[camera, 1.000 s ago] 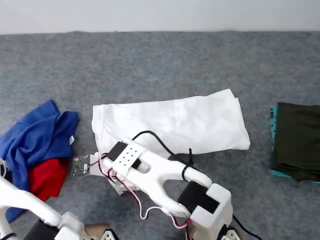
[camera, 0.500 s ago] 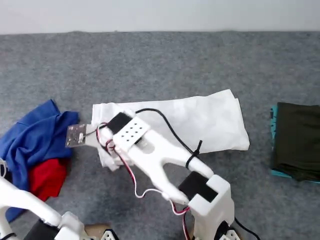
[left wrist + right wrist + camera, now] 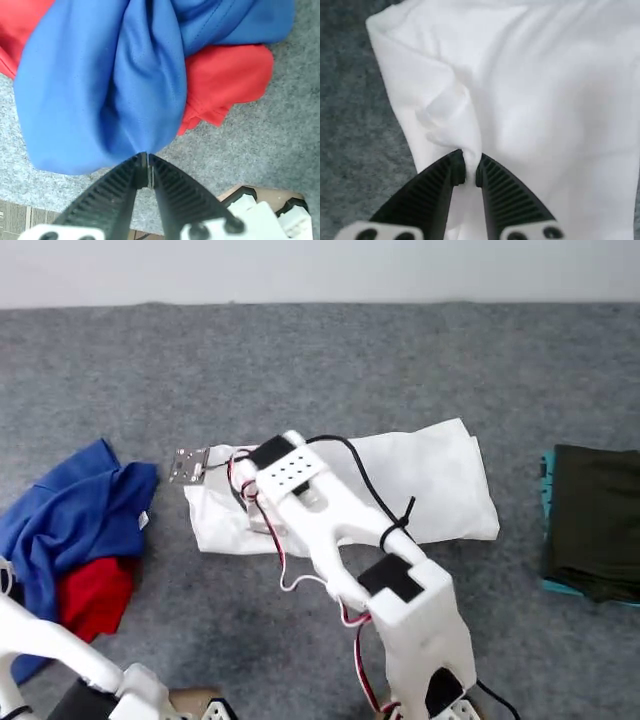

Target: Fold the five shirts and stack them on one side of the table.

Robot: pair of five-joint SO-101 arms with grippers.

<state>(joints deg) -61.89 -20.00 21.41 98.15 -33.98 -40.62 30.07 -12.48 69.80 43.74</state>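
A white shirt (image 3: 400, 485) lies spread across the table's middle. My right gripper (image 3: 255, 518) (image 3: 469, 172) hangs over its left end, shut on a pinched fold of the white shirt (image 3: 530, 100), and that end is bunched up. A crumpled blue shirt (image 3: 75, 515) lies over a red shirt (image 3: 95, 595) at the left. My left gripper (image 3: 148, 167) is shut, its tips at the near edge of the blue shirt (image 3: 100, 90); the red shirt (image 3: 225, 80) peeks out beside it. A folded dark shirt (image 3: 595, 520) lies on a teal one (image 3: 546, 480) at the right edge.
Grey carpet (image 3: 330, 370) covers the table, bare along the far side and between the piles. The left arm's white links (image 3: 60, 645) sit at the near left corner. The right arm's body (image 3: 400, 610) stretches from the near edge over the table's middle.
My right gripper swung from the white shirt's near left corner away along its left end, dragging that end's near corner inward. The left arm and the other shirts stayed put.
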